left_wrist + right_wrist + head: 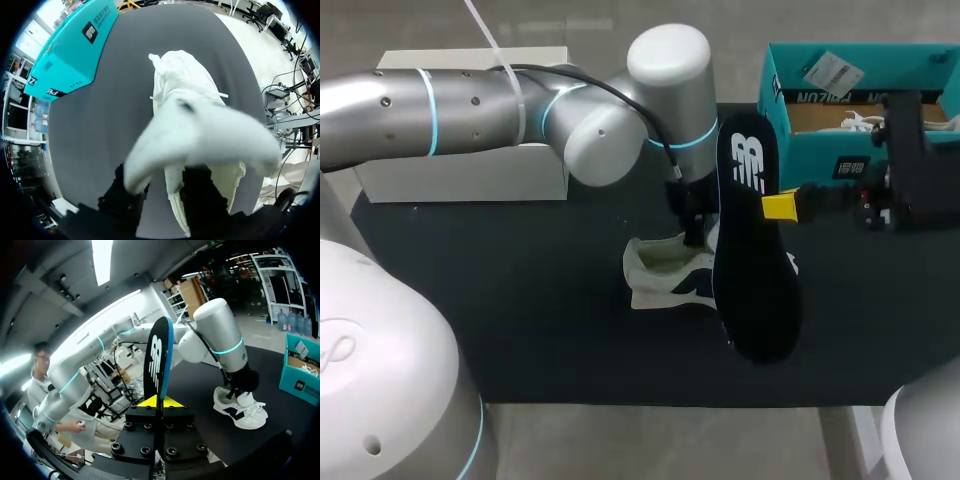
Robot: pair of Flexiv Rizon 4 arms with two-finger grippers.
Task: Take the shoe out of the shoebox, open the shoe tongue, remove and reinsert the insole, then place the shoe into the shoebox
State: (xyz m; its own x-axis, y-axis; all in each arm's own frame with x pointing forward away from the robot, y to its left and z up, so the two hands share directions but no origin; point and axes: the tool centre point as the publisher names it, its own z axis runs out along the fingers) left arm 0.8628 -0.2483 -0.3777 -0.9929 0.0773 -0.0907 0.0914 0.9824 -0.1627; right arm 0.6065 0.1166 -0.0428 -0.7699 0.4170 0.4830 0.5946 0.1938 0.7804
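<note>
Okay, containers first: the teal shoebox sits at the back right of the table, open on top. I can see brown cardboard inside and something white lying in it that I can't make out. There's also a white box along the back left edge, and I can't see into that one.

The shoe is out of the shoebox, standing on its sole near the middle of the table, well apart from both boxes. The insole is out of the shoe. The right jaws are clenched on it from both sides around its middle, holding it on edge up above the table, just beside the shoe. From the head view its middle overlaps the shoe's toe.

My left arm comes across in front of the white box, with the left jaws down at the shoe's opening. In the left wrist view a white flap of the shoe blurs right over the fingers, so I can't tell if they're gripping anything.

For room: the shoe is well clear of the front edge and the left edge, and the right arm hangs in front of the shoebox
</note>
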